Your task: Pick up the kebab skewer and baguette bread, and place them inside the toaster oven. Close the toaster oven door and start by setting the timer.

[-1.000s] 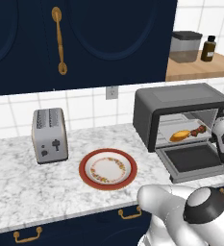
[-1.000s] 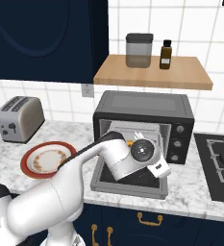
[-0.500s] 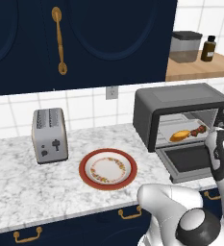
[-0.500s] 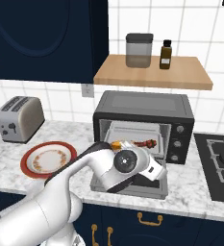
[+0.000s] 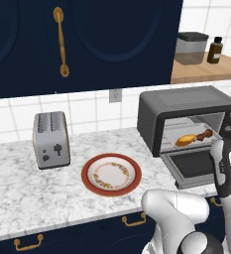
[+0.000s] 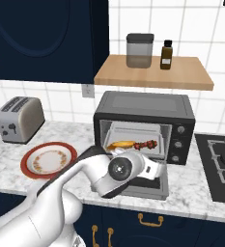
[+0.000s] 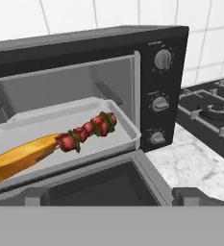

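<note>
- A white marble counter (image 5: 32,188) runs under navy cupboards and a white tiled wall; the lower drawers have brass handles.
- The toaster oven (image 6: 145,126) stands on the counter to the right, its door (image 6: 145,185) dropped flat toward the front.
- Inside, a pale tray (image 7: 84,117) holds both foods. The baguette (image 7: 17,158) lies on the left of the tray, and the kebab skewer (image 7: 87,129) lies to its right, its near end touching or overlapping the loaf's tip.
- From the left base view the baguette (image 5: 186,140) and skewer (image 5: 204,134) show through the oven mouth.
- Three knobs (image 7: 160,103) sit in a column on the oven's right front panel.
- The arm reaches in front of the open door; I cannot tell how far its fingers are spread, nor that they hold anything.
- A red-rimmed plate (image 5: 111,174) lies on the counter left of the oven, with a silver two-slot toaster (image 5: 50,140) further left.
- A wooden shelf (image 6: 152,73) above the oven carries a grey canister (image 6: 139,50) and a dark bottle (image 6: 167,55).
- A gas hob (image 6: 222,166) lies right of the oven.
</note>
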Robot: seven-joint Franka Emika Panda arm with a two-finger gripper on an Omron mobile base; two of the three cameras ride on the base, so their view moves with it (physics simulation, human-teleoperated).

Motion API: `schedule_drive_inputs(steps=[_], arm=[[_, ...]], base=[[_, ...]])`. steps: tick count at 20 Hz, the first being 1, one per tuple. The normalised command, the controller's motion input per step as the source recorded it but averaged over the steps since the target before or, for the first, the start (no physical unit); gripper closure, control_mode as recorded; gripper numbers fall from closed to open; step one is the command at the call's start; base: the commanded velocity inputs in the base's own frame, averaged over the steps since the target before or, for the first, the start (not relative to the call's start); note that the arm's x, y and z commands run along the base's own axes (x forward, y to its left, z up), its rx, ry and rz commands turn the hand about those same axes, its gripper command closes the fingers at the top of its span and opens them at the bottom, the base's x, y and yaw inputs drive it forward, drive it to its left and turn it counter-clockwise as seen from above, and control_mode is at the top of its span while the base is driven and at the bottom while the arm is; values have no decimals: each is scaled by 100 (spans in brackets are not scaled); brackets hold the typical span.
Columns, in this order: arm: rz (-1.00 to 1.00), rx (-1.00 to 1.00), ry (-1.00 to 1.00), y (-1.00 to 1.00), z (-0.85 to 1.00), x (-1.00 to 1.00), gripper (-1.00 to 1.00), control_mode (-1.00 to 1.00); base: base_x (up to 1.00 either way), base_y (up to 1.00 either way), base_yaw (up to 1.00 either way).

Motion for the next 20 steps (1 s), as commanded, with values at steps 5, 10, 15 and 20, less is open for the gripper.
schedule_drive_inputs(steps=[5, 10, 15, 20], arm=[[20, -10, 12, 32, 4, -24, -100, -100], [14, -4, 14, 24, 0, -3, -100, -100], [2, 0, 7, 7, 0, 0, -100, -100], [0, 0, 12, 6, 0, 5, -100, -100]], base=[[0, 0, 0], [0, 0, 0], [0, 0, 0], [0, 0, 0]])
